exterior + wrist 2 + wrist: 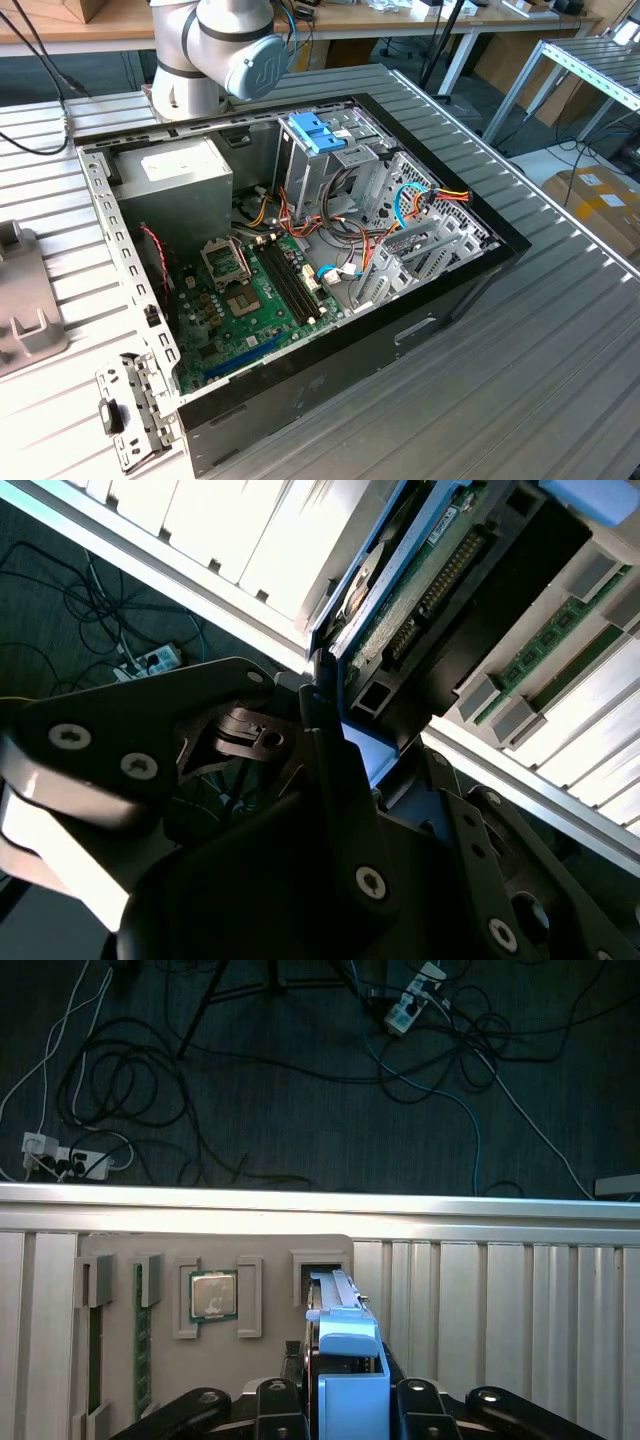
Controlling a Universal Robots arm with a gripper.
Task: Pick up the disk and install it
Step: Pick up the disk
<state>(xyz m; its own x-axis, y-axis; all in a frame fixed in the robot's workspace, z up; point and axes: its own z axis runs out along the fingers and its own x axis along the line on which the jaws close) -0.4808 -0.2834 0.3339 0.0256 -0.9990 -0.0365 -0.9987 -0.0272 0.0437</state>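
First, the exterior view. An open computer case [400, 330] lies on its side on a ribbed metal table [560, 350]. Inside are a green motherboard [250, 295], a grey power supply box [180, 175] and, at the far end, a grey drive cage [320, 140] with blue tabs. The grey arm [225, 45] rises behind the case at the picture's upper edge.

Next, the second wrist view. The black gripper [375, 770] is seen from close behind. The disk [410, 600] runs straight out from it, showing one thin edge with its green circuit board and connector, and a light-blue frame along the sides. A black finger [325, 740] lies flat against the frame.

Last, the first wrist view. The disk [348, 1345] stands on its thin edge, centred in the gripper [350, 1400], which appears clamped on its two broad faces. The disk's long axis points directly away from the wrist, toward the table's edge rail. Its far end reaches a slot in a grey parts tray [270, 1250], which also holds a processor chip [213, 1295] and a memory stick [141, 1345]. Beyond the rail, cables [200, 1090] lie on a dark floor.
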